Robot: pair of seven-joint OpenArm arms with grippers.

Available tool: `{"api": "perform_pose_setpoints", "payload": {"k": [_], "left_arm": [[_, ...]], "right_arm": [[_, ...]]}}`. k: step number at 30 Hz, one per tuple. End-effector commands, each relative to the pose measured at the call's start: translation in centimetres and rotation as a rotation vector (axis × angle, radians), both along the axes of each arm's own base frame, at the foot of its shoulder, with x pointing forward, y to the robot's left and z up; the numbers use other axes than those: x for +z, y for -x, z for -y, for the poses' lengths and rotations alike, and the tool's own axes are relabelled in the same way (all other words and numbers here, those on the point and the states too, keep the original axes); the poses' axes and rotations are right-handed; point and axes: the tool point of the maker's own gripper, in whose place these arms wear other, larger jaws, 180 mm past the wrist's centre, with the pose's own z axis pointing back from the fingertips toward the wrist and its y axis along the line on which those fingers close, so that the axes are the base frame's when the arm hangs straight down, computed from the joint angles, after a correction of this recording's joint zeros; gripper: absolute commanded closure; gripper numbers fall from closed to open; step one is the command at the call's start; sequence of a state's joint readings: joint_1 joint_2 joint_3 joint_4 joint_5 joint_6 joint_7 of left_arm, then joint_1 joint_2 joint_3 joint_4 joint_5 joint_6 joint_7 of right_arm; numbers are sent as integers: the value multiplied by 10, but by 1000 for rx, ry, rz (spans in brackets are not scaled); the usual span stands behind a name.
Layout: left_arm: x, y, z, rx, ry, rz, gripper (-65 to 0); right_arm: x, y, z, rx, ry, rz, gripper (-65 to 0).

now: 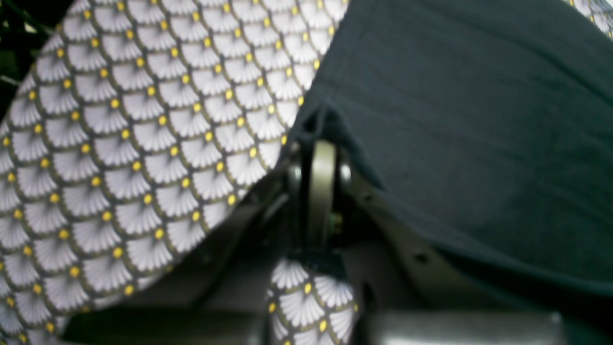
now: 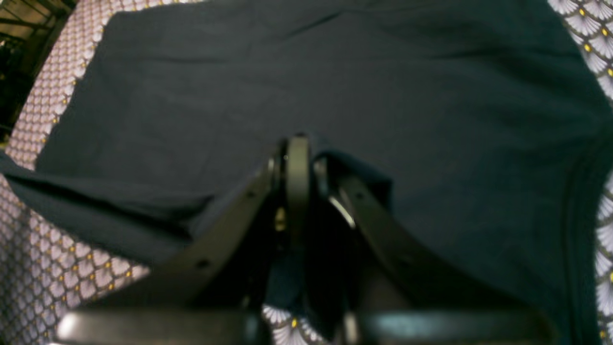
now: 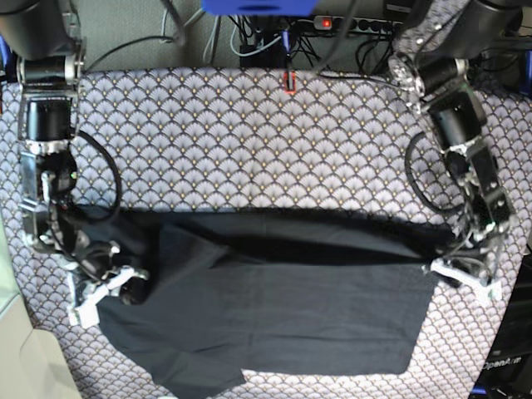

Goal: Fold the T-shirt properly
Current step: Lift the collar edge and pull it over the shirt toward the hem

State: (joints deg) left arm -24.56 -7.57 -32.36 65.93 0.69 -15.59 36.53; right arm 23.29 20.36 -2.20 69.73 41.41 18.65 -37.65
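T-shirt point(image 3: 274, 307) — spread across the lower half of my scalloped cloth point(image 3: 249, 141). My left gripper point(image 3: 445, 268), at 3 o'clock, pinches its edge; my right gripper point(image 3: 125, 287), at 9 o'clock, clamps a bunched fold. Cables point(image 3: 266, 37) at 12 — well apart.

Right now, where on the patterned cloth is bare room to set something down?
Free: the wide band of patterned cloth between the T-shirt and the cables at the far edge. Crowded: the near half, covered by the T-shirt, with the left end effector and right end effector at its sides.
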Motion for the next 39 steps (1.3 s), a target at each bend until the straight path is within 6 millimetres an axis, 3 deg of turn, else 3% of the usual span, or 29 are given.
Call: {"api": "perform_pose_setpoints", "payload": {"k": [1, 5, 13, 16, 19, 25, 39], "left_arm": [[34, -20, 2, -22, -29, 96, 0], [42, -28, 13, -61, -55, 108, 0], [45, -30, 11, -59, -58, 113, 0], [30, -28, 8, -41, -38, 80, 0], [24, -27, -8, 29, -37, 94, 0], [4, -24, -10, 47, -21, 60, 0], [16, -33, -12, 44, -30, 79, 0]], "right_arm": [[23, -11, 6, -6, -4, 68, 0], [23, -16, 9, -15, -8, 65, 0], [39, -26, 11, -17, -1, 98, 0], [33, -28, 16, -25, 65, 87, 0], [26, -34, 8, -20, 106, 75, 0], [13, -38, -1, 32, 184, 60, 0], [19, -49, 10, 2, 186, 86, 0]]}}
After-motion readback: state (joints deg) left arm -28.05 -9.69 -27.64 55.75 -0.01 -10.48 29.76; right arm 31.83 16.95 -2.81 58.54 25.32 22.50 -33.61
